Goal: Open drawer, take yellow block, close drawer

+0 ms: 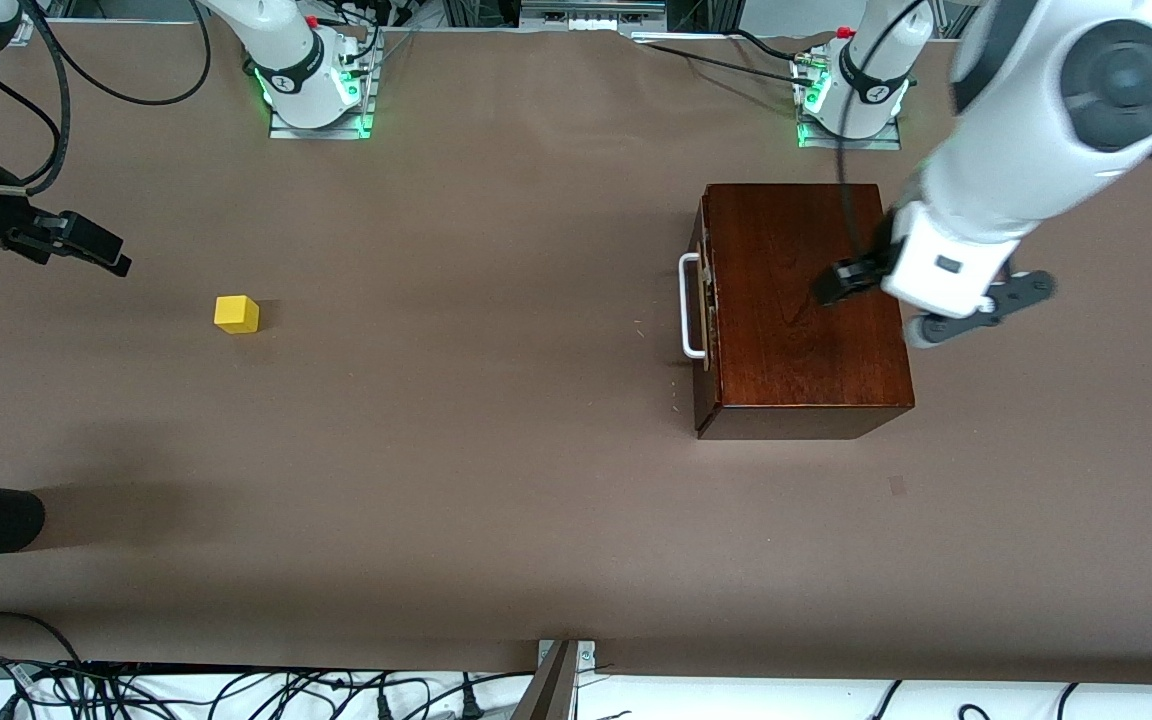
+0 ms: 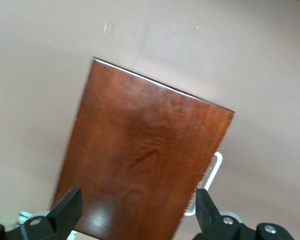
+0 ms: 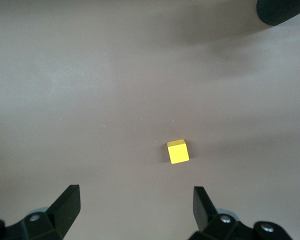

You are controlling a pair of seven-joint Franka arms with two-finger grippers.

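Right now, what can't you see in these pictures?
- Inside the drawer: it sits shut in the box, front view.
- Part of the handle: left wrist view, a gripper finger covers it.
- Right gripper: front view, the edge cuts off its arm.
- Left gripper: front view, blurred, over the box.
- Block's underside: every view.
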